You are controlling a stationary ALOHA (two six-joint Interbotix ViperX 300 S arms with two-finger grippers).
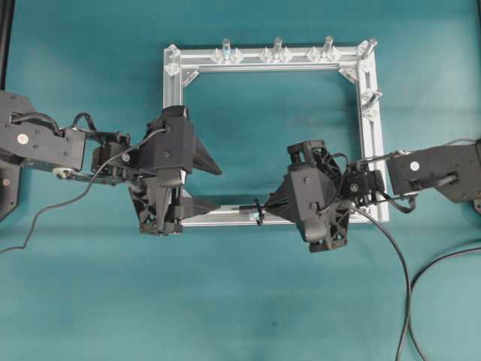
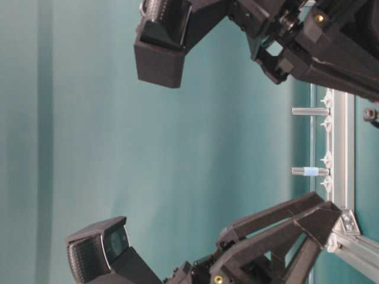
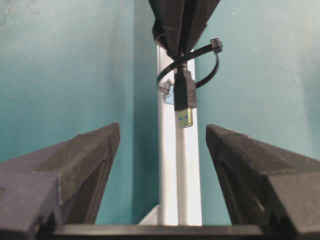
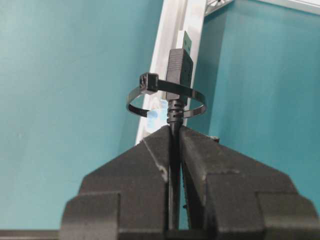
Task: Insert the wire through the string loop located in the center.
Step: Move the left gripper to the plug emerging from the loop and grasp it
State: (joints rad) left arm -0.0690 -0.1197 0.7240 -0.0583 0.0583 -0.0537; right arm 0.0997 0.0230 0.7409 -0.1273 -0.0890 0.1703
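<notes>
The wire's black plug (image 4: pixel 179 67) has passed through the string loop (image 4: pixel 165 95), a black ring standing on the aluminium rail (image 4: pixel 170 30) with a pale blue bit (image 4: pixel 157 115) at its base. My right gripper (image 4: pixel 173 131) is shut on the wire just behind the loop. In the left wrist view the plug (image 3: pixel 183 95) points its silvery tip out of the loop (image 3: pixel 200 65) toward my left gripper (image 3: pixel 162 137). That gripper is open, astride the rail, and its fingers (image 3: pixel 85 165) stop short of the plug. Overhead, the loop (image 1: pixel 258 211) lies between the left gripper (image 1: pixel 213 184) and the right gripper (image 1: pixel 276 206).
The rectangular aluminium frame (image 1: pixel 173 98) lies on the teal table, with upright silver posts (image 1: pixel 277 47) along its far rail and right side. Thick dark arm cables (image 1: pixel 406 293) (image 1: pixel 45 210) trail off the right arm and off the left arm.
</notes>
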